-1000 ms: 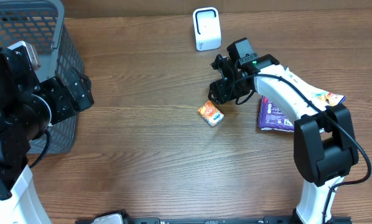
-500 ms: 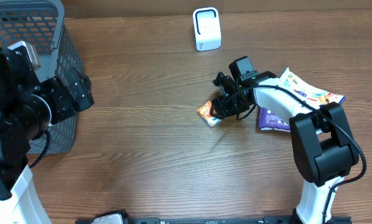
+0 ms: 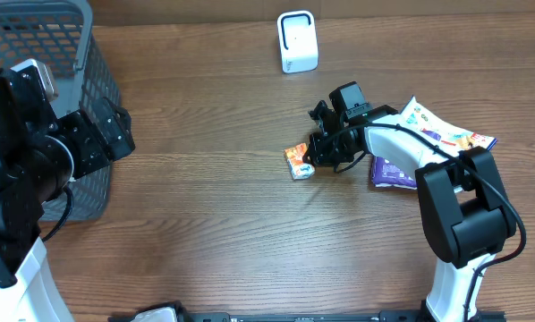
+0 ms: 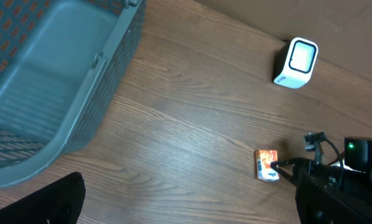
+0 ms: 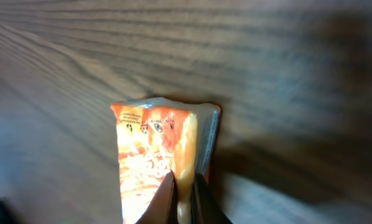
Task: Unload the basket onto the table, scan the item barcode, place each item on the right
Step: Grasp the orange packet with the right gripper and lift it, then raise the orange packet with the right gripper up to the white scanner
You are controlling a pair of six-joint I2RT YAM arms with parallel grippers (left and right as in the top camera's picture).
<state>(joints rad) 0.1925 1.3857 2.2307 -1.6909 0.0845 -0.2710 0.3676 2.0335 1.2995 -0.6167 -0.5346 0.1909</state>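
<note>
Overhead shows your right gripper (image 3: pixel 314 159) low on the counter (image 3: pixel 205 224), closed on the edge of the orange snack packet (image 3: pixel 298 162). The packet lies well short of the white scanner (image 3: pixel 297 41). Your left gripper (image 3: pixel 115 132) hangs wide open and empty beside the grey basket (image 3: pixel 89 80).

Left wrist view agrees: packet on the counter, scanner well apart beyond it.

Right wrist view has the fingertips (image 5: pixel 163 205) pinched on the packet's seam. You're at the grasp step, I judge. Next you need to lift the packet and turn its barcode, not visible here, toward the scanner's window.
</note>
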